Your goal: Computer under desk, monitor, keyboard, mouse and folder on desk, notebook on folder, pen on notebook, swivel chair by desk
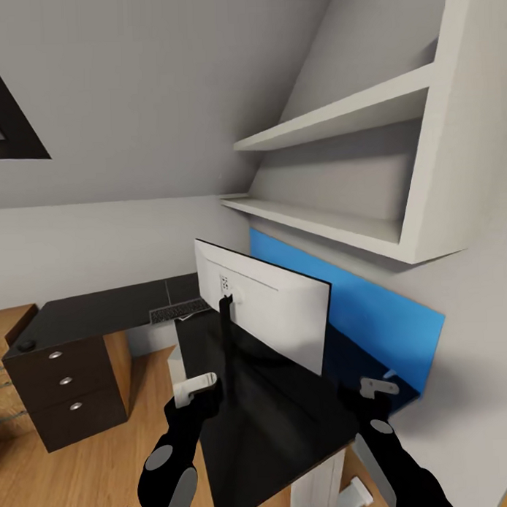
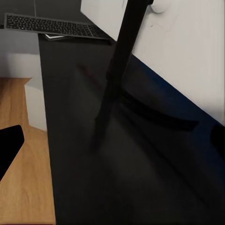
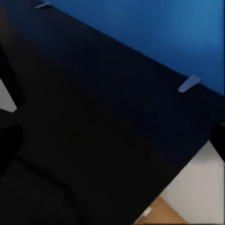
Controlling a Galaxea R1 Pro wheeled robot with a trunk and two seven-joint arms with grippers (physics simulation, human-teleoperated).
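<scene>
The monitor (image 1: 274,311) stands on the black desk (image 1: 102,310) with its pale back and thin black stand (image 2: 117,70) towards me. The keyboard (image 1: 179,311) lies on the desk behind it, also in the left wrist view (image 2: 51,26). My left gripper (image 1: 196,391) hovers open at the desk's near-left edge, level with the stand; two dark fingers show, with nothing between the jaws. My right gripper (image 1: 379,388) is open over the desk's right part, its fingers (image 3: 7,140) dark and empty. Folder, notebook, pen, computer and swivel chair are out of view.
A blue panel (image 1: 372,315) stands along the desk's wall edge, fixed by grey clips (image 3: 189,83). A three-drawer pedestal (image 1: 68,391) sits under the left wing, with a small dark round thing (image 1: 24,345) on top. White shelves (image 1: 336,119) overhang the desk. Wood floor (image 1: 93,478) lies at left.
</scene>
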